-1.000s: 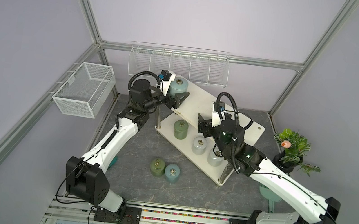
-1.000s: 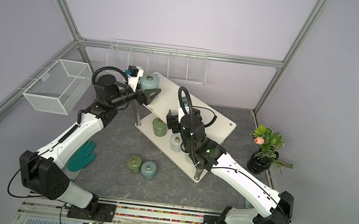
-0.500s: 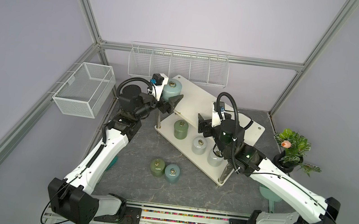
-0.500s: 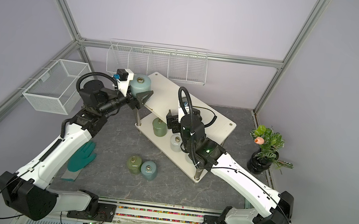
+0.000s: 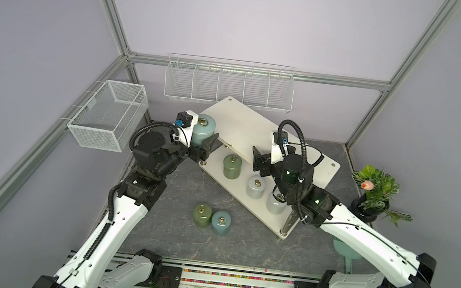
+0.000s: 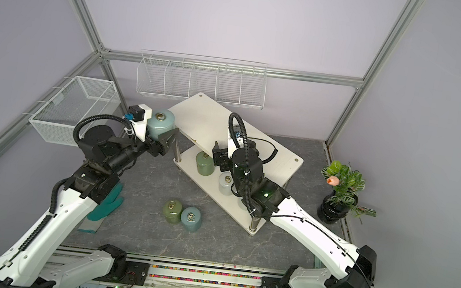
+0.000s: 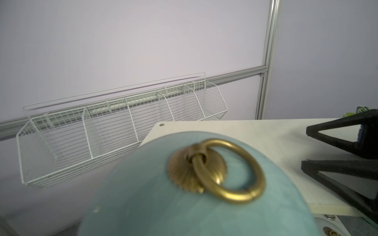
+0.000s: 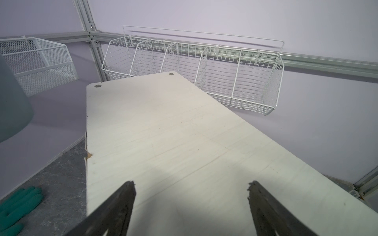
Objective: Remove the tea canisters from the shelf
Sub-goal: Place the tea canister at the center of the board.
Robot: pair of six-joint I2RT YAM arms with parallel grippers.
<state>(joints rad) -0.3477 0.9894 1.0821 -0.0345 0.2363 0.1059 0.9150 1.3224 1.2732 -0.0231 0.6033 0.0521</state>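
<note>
Left gripper (image 5: 199, 146) is clenched round a blue canister (image 5: 205, 128), squeezing its body from the sides. The jar hangs upright in the air, just beside the corner of the shelf (image 5: 243, 125) nearest that arm and clear of the top tier. On the wrist camera its brass ring (image 7: 227, 171) fills the view, with the tier's edge behind it.

I read this as the carry-off step for the third jar. Two stand on the table (image 5: 169, 233) already, an olive jar (image 5: 201, 215) and a blue jar (image 5: 220, 222), touching each other and well apart from the shelf. Three wait on the lower tier: an olive canister (image 5: 232, 166), a grey canister (image 5: 256, 187) and a second grey canister (image 5: 276, 202), that last one half hidden under the right arm.

The right gripper (image 5: 256, 161) hovers over the top tier, jaws apart, nothing between them.

Next, I'd say, the left arm needs to swing out over open table, lower the jar until it stands, then let go, keeping off the pair down there. The lower-tier jars look to need a sideways reach under the top board.
</note>
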